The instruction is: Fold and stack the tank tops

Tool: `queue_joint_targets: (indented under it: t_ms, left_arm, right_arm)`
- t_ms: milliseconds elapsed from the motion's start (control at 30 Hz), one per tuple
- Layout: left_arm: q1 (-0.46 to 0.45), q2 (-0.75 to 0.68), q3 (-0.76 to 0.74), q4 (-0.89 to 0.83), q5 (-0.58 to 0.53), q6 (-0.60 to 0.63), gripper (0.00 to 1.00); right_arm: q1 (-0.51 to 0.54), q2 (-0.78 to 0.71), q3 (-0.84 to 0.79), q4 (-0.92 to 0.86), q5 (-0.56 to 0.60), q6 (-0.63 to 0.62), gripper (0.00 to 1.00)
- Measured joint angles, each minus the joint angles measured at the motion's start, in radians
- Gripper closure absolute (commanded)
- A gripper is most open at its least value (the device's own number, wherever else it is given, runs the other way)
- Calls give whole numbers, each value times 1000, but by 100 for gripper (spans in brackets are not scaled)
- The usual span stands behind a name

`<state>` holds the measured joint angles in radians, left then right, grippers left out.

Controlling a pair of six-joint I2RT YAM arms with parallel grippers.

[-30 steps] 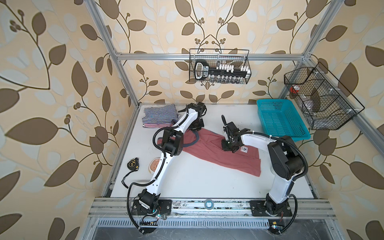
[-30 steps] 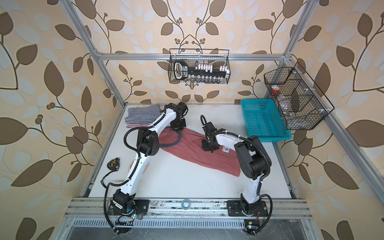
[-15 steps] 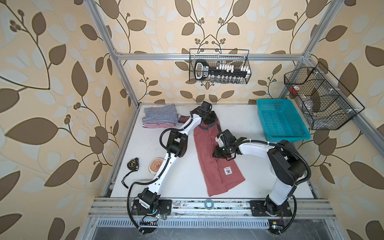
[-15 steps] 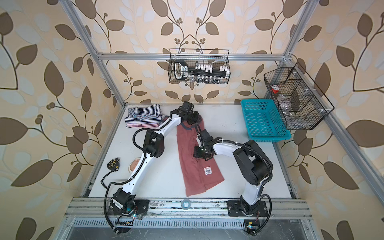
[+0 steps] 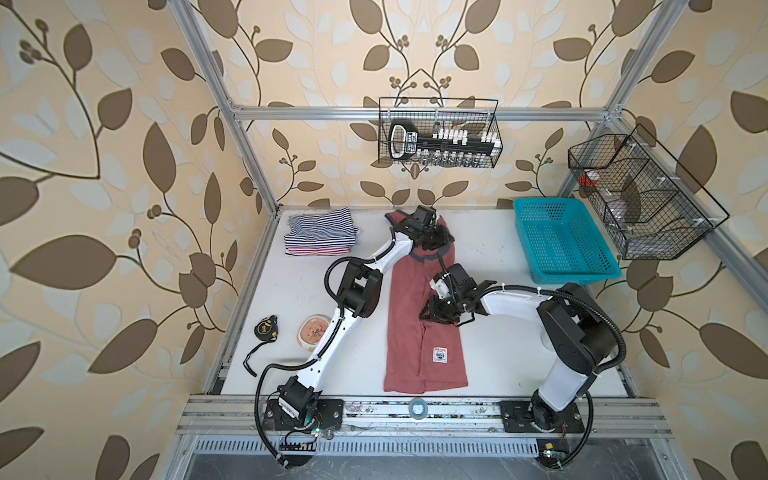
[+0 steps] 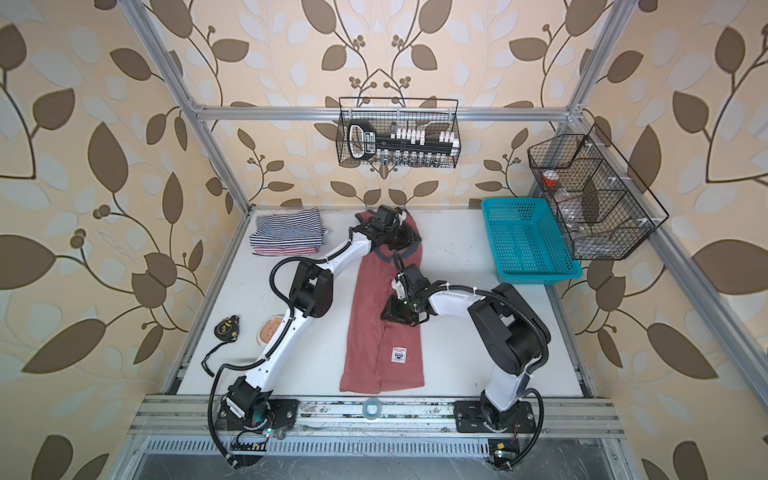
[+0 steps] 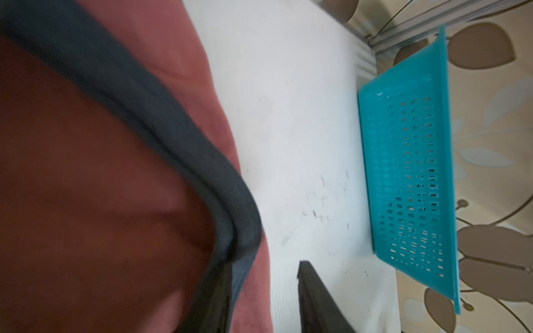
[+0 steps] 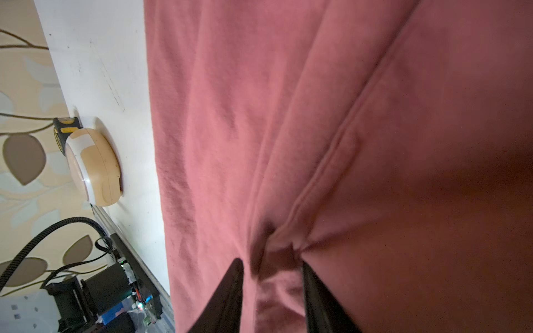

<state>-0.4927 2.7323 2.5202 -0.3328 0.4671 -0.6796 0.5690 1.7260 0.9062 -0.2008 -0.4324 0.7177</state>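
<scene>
Both top views: red top (image 5: 415, 332) is laid straight down mid-table, where it lay crosswise a second ago; stack (image 5: 320, 232) is unmoved in the far-left corner.
Left wrist: left gripper (image 7: 264, 263) jaws are parted at the neckline, with table seen between.
Right wrist: right gripper (image 8: 271, 262) jaws are apart around bunched cloth; a grip perhaps, it cannot be told.

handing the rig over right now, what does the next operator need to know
Left gripper: jaws open at the trimmed far end of the dusty red tank top.
Right gripper: jaws apart around a pucker of its cloth, mid-body; grip unclear.
Done: navy-white striped top lies folded on the red-white striped top, far left corner.
Left: red top lies lengthwise, seemingly narrowed by one fold; finish folding, add to stack.
</scene>
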Motion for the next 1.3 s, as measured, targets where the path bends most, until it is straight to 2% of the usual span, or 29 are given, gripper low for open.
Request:
queue_joint_targets:
  t_ms: [200, 367, 467, 533, 633, 733, 900, 1100, 1300]
  left_arm:
    - [133, -153, -9, 51, -32, -54, 52]
    - [232, -405, -177, 34, -80, -47, 57]
    - [247, -563, -322, -18, -109, 5, 69]
    - [229, -665, -440, -58, -111, 29, 79]
    - [199, -752, -613, -99, -103, 55, 88]
    - [172, -759, -763, -143, -102, 71, 91]
    - [157, -712, -923, -234, -105, 76, 95]
    - [131, -687, -948, -257, -106, 80, 95]
    - [100, -629, -948, -256, -101, 83, 96]
  right_arm:
    - [-120, -160, 48, -17, -45, 3, 57]
    - [-250, -159, 229, -60, -57, -59, 59]
    - [-301, -66, 358, -98, -56, -108, 63]
    - [-319, 51, 463, -128, -48, -143, 64]
    - [-329, 237, 617, -174, -22, -183, 63]
    - [-330, 393, 740, -208, 10, -209, 60]
    - [-330, 539, 898, -251, 98, -248, 58]
    - [-330, 650, 1098, -273, 202, -305, 56]
    - [-330, 761, 1276, -285, 255, -359, 54]
